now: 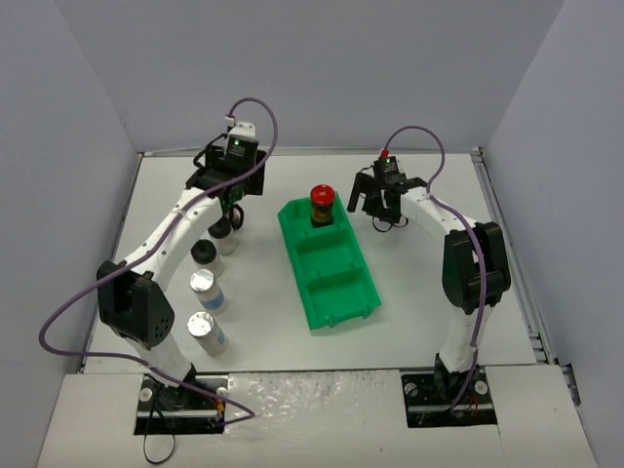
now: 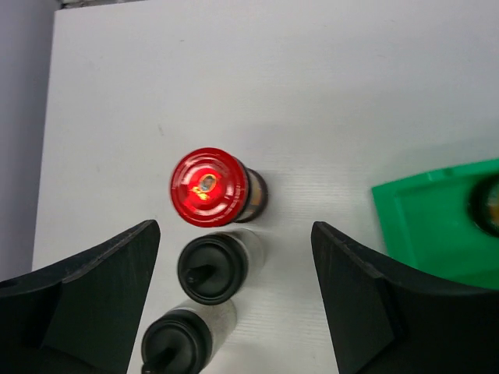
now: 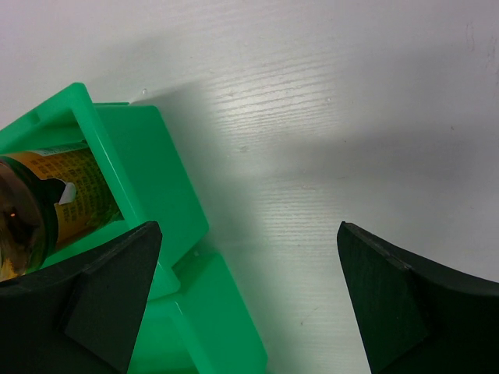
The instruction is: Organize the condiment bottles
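Note:
My left gripper is open and empty, hovering over a row of bottles on the table's left side. The left wrist view shows a red-capped dark jar just ahead of my open left gripper. Two black-capped pale bottles stand between the fingers without touching them. Nearer in the top view stand two silver-capped bottles. A second red-capped jar stands in the bin's far compartment. My right gripper is open and empty just right of it.
The green three-compartment bin lies diagonally mid-table; its two near compartments hold nothing. In the right wrist view the bin's corner and the jar's label sit at left, with bare white table between the fingers. Grey walls surround the table.

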Motion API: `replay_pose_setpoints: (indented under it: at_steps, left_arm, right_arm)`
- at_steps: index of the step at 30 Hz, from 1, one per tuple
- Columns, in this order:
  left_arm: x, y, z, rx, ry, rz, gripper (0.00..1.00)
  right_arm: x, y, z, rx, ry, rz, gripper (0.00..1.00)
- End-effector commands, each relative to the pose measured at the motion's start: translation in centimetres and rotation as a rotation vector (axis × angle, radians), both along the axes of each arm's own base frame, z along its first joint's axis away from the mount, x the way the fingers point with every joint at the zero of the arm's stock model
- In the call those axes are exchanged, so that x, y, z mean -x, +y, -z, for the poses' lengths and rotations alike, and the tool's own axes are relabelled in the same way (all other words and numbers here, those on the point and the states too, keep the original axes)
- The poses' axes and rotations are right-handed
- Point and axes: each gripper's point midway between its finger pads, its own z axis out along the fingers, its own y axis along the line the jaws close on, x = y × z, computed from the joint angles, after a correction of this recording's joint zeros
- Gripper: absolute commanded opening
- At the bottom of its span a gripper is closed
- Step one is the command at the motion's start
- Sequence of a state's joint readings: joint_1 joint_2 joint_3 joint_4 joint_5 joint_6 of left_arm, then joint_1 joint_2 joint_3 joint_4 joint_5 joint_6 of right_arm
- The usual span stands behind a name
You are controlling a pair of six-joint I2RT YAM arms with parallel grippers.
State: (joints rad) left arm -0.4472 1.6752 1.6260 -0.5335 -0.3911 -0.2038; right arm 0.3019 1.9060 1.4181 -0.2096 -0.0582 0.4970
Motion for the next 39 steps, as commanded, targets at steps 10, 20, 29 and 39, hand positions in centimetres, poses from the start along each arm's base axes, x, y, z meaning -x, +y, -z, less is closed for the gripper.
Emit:
replay_pose_setpoints:
  at_steps: [10,20,29,39]
  left_arm:
    - [-4.4,5.5,2.0,0.111,0.056,-0.215,0.75]
    - [-5.0,6.0,3.8,0.156,0.113,-0.228,0.75]
    - [-4.7,6.2,6.4,0.142,0.176,-0.250,0.75]
    - [-3.9,6.4,9.8,0.150,0.262,-0.269,0.75]
  right_arm:
    - [-1.1,0.4,-4.8,-0.017,-0.117,-0.010,0.94]
    - [-0.6,0.1,-4.5,-0.008,-0.110,-0.006,0.94]
    - [-0.6,0.2,-4.6,-0.008,-0.112,-0.009,0.94]
    - [-0.5,0.2,-4.8,-0.012,-0.116,-0.009,0.95]
